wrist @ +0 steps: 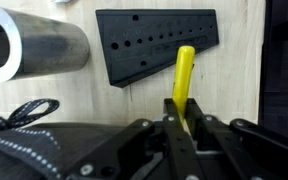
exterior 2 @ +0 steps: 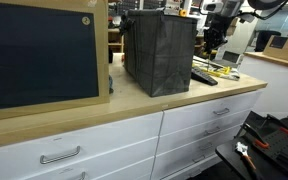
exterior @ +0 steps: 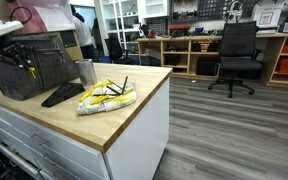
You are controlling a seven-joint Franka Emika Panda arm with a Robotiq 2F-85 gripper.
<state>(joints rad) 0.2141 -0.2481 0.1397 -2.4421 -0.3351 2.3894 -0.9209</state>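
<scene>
Over the wooden counter, the gripper pinches a yellow stick between closed jaws (grasp done); it sits in no hole of the black block yet.

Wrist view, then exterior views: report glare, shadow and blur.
Wrist view: glare streaks the shiny grey metal cylinder; the black gripper, shut on the yellow stick, is blurred up close. In an exterior view the black mesh bin shows a shaded face; in an exterior view the distant black office chair looks soft.
</scene>
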